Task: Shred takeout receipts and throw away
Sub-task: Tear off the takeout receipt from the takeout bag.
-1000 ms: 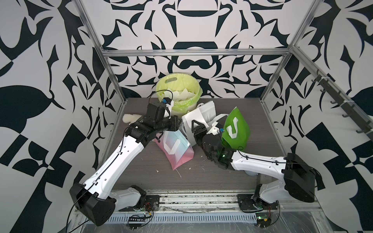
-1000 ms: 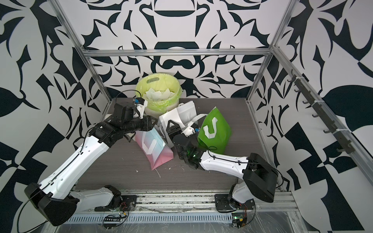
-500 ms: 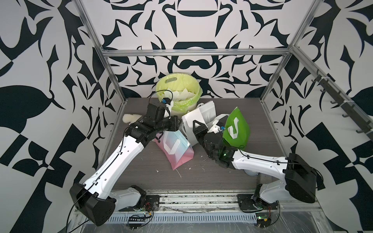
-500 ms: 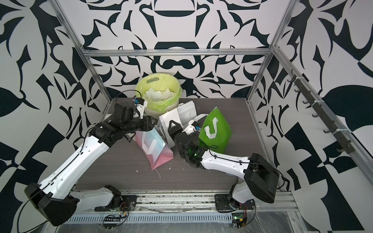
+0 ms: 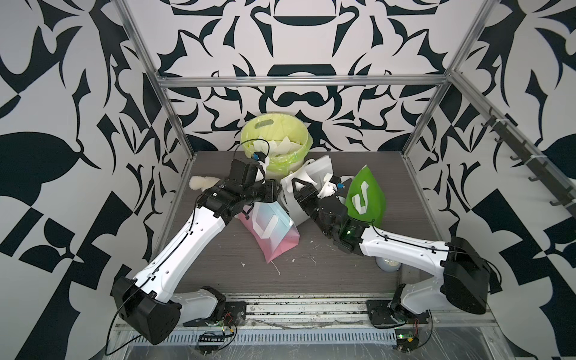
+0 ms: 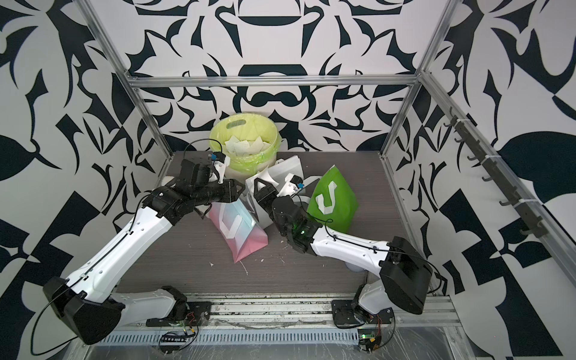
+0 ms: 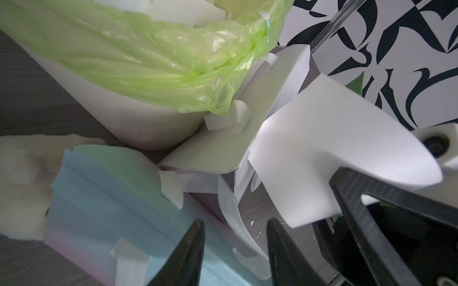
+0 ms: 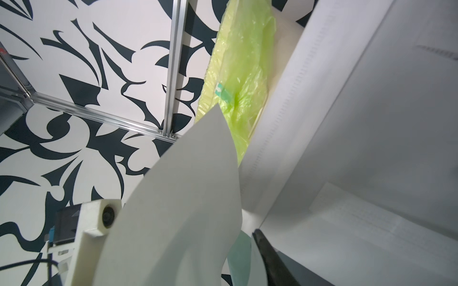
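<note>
Both arms are in at the middle of the surface (image 5: pixel 311 280), up among the gift bags. The left gripper (image 7: pixel 235 224) hangs over the pink-and-blue bag (image 5: pixel 271 230), jaws parted, nothing between them. Facing it, the right gripper (image 5: pixel 297 184) is up against the white bag (image 5: pixel 314 168). And there's the receipt (image 7: pixel 322 148): a plain white sheet, curled, up off the surface and lying against that gripper. In the right wrist view the sheet fills the near side and hides one finger. The other finger (image 8: pixel 267 247) shows just beside the sheet's edge, so I can't tell whether those jaws are pinching it or standing apart around it. Back by the wall, the bin (image 5: pixel 282 163) with its green liner holds a pile of torn white scraps (image 6: pixel 241 145). The green bag (image 5: pixel 364 199) stands on the right arm's side, and a few paper crumbs (image 5: pixel 276 269) dot the surface in front of the bags.
</note>
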`<action>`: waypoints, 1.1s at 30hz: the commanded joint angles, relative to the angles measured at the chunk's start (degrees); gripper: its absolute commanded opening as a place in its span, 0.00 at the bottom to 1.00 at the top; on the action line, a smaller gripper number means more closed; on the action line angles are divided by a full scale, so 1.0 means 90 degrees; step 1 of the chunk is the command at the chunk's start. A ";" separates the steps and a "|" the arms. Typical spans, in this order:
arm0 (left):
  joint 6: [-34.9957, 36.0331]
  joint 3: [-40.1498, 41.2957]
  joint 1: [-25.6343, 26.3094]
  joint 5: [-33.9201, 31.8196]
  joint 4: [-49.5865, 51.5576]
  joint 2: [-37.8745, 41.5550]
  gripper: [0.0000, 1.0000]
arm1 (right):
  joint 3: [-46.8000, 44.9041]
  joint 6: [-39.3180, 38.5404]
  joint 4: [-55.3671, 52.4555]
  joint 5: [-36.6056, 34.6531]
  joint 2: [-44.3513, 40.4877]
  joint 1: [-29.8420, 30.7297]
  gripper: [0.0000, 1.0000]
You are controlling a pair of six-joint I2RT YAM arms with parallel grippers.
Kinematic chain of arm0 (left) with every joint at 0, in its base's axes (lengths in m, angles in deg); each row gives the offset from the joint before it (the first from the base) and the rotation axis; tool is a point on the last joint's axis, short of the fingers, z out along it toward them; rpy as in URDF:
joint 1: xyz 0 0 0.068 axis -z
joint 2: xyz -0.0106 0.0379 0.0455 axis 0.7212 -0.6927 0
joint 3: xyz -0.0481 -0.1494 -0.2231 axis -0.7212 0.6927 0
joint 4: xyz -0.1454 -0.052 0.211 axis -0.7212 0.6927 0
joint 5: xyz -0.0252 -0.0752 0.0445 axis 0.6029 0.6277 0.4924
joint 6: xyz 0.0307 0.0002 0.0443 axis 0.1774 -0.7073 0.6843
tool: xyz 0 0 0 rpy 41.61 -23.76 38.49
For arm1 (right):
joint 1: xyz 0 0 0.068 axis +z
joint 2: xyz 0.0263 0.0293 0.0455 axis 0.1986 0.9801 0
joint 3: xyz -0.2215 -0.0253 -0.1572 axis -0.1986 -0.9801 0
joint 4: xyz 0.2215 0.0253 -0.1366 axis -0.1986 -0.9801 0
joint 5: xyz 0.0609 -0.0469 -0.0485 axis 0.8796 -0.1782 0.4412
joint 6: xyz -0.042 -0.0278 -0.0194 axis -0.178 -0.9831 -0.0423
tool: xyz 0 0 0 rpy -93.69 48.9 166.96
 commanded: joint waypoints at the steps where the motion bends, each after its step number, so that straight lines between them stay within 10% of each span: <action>1: 0.0011 -0.0163 -0.0012 -0.0023 0.0010 -0.0031 0.46 | 0.0356 -0.0323 0.0305 0.0390 -0.0077 -0.0067 0.50; 12: -0.0017 -0.0236 -0.0012 -0.0040 0.0010 -0.0036 0.46 | 0.0314 0.0120 0.0430 0.1038 0.0074 -0.0410 0.68; 33: 0.0896 -0.0363 -0.0012 -0.0142 -0.0310 -0.0522 0.49 | 0.0266 0.0452 -0.0600 0.1137 -0.0469 -0.0445 0.01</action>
